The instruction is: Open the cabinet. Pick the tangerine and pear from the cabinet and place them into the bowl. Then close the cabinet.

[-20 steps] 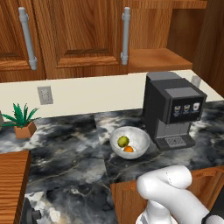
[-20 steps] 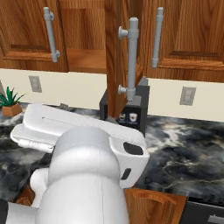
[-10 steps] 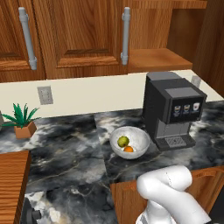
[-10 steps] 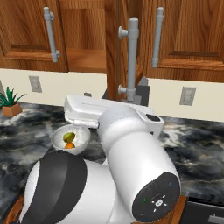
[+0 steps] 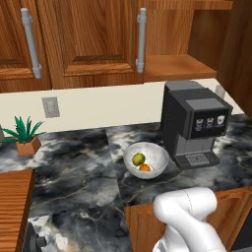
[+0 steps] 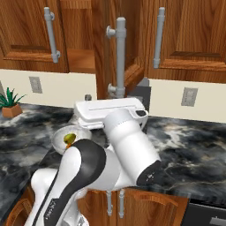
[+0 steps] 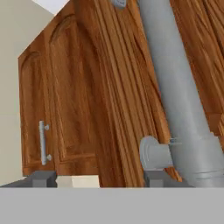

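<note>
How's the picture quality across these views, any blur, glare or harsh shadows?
Left base view: even, flat light, a soft shadow under the bowl, no glare. Right base view: sharp, though the arm blocks part of the bowl. Hand view: the cabinet handle is so close that it looks oversized and slightly soft, tilted by the hand's roll.

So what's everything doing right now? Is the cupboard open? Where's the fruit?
cabinet: right door swung open, left door shut, shelf bare.
bowl: upright on the counter, holding both fruits.
pear: lying in the bowl.
tangerine: lying in the bowl beside the pear.
door handle: close in front of the gripper.
coffee machine: standing right of the bowl.
</note>
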